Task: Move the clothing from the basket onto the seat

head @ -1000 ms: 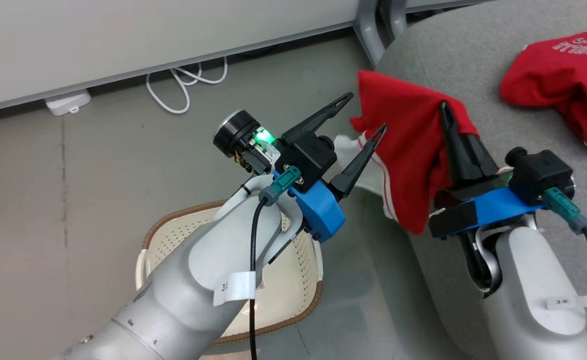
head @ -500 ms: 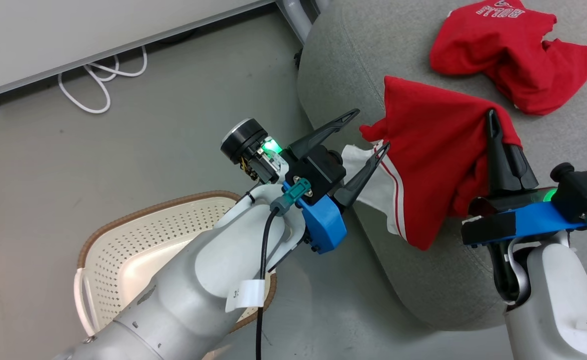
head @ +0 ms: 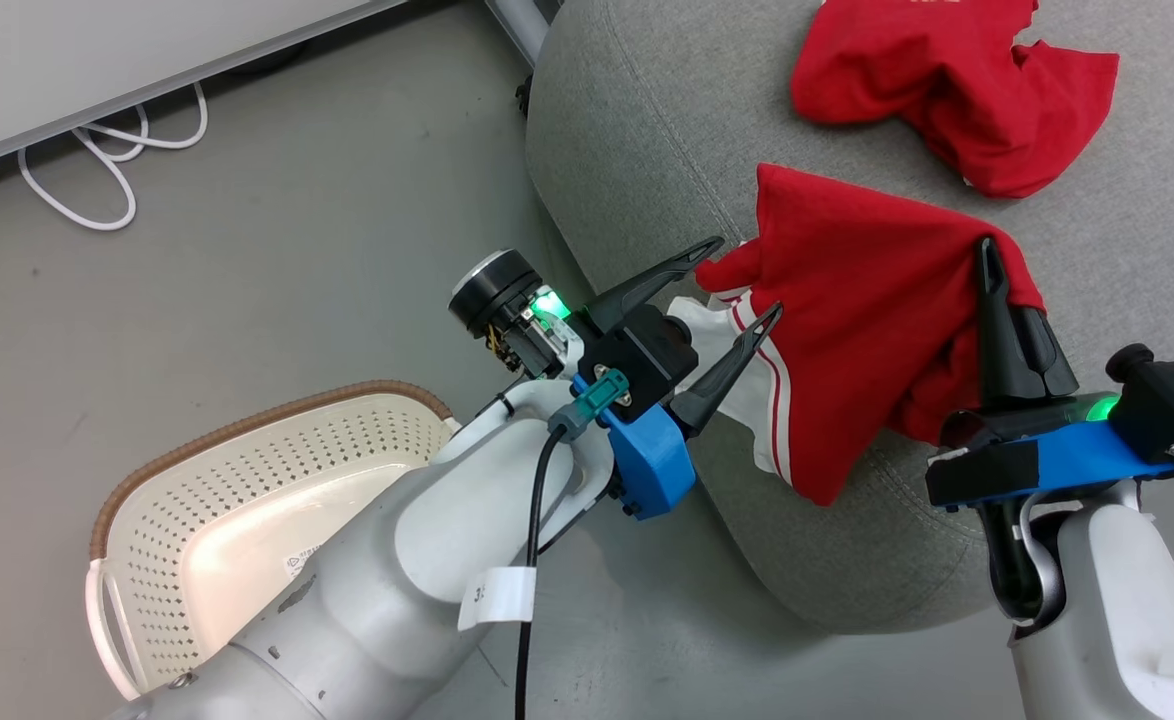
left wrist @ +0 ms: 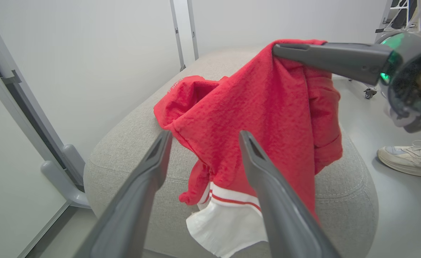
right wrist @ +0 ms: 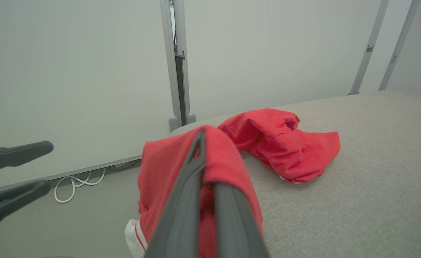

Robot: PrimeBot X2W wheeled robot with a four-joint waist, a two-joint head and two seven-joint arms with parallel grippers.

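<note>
My right gripper (head: 989, 250) is shut on a red garment with a white hem (head: 867, 330), one piece of the clothing. It hangs over the left edge of the grey seat (head: 647, 150). In the left wrist view the garment (left wrist: 260, 107) drapes from the right gripper (left wrist: 278, 50). My left gripper (head: 747, 277) stands open beside its white hem, holding nothing. A second red garment (head: 947, 90) lies crumpled on the seat. The cream basket (head: 247, 510) sits on the floor at lower left, its bare bottom showing a sticker, partly hidden by my left arm.
A white cable (head: 107, 150) lies coiled on the floor by the wall panel. A metal leg (head: 517, 20) stands at the seat's far corner. A person's pale shoe (left wrist: 407, 161) rests on the floor beyond the seat.
The head camera has swung, so basket and seat sit further left in the picture. My right gripper has carried the red garment a little further over the seat's edge. Both grippers keep their states.
</note>
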